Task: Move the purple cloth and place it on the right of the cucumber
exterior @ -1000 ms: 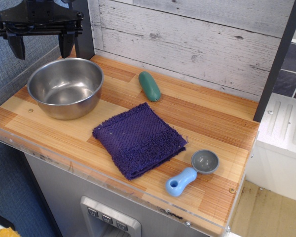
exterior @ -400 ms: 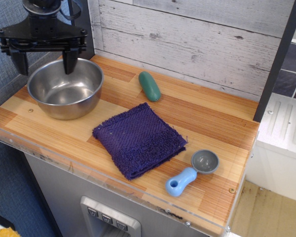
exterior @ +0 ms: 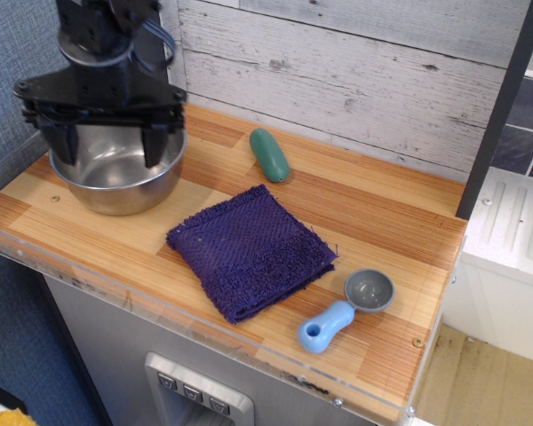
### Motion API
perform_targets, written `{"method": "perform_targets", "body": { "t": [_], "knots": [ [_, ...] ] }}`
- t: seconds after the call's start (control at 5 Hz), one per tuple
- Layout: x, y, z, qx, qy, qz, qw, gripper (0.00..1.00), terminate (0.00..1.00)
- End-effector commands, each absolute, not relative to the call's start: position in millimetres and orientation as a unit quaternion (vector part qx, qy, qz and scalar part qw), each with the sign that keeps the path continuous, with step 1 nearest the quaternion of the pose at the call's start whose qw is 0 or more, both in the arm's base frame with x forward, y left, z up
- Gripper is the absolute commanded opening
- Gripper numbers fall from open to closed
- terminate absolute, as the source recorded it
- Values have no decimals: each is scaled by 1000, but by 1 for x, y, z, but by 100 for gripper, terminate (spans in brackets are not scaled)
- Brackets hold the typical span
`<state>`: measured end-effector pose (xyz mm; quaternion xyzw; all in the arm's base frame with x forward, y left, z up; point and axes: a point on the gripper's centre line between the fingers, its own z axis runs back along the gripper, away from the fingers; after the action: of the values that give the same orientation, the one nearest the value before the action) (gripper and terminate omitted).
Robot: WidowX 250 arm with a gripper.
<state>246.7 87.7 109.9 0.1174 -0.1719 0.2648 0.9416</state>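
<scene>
The purple cloth [exterior: 250, 251] lies folded and flat in the middle of the wooden counter, frayed edges showing. The cucumber [exterior: 269, 154], a teal-green oblong toy, lies behind it near the back wall. My black gripper [exterior: 107, 145] hangs open and empty above the steel bowl [exterior: 115, 182] at the left, well left of the cloth. Its two fingers point down with a wide gap between them.
A light blue scoop with a grey cup [exterior: 345, 311] lies at the front right of the counter [exterior: 382, 222]. A whitewashed plank wall runs along the back. A dark post stands at the right edge, with a white sink unit beyond it.
My gripper has moved down and to the right, from above the counter's back left corner to over the steel bowl. It stays open. The cloth, cucumber and scoop have not moved.
</scene>
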Motion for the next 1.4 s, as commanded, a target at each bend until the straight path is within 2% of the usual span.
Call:
{"method": "perform_targets", "body": {
  "t": [0.0,0.4,0.6,1.0,1.2],
  "knots": [
    [235,54,102,122,-208,152,959,100,0],
    [242,29,65,133,-202,72,968,100,0],
    [252,23,54,134,-195,45,970,100,0],
    [270,13,47,110,-162,3,981,100,0],
    [274,16,52,69,-139,7,988,100,0]
  ]
}}
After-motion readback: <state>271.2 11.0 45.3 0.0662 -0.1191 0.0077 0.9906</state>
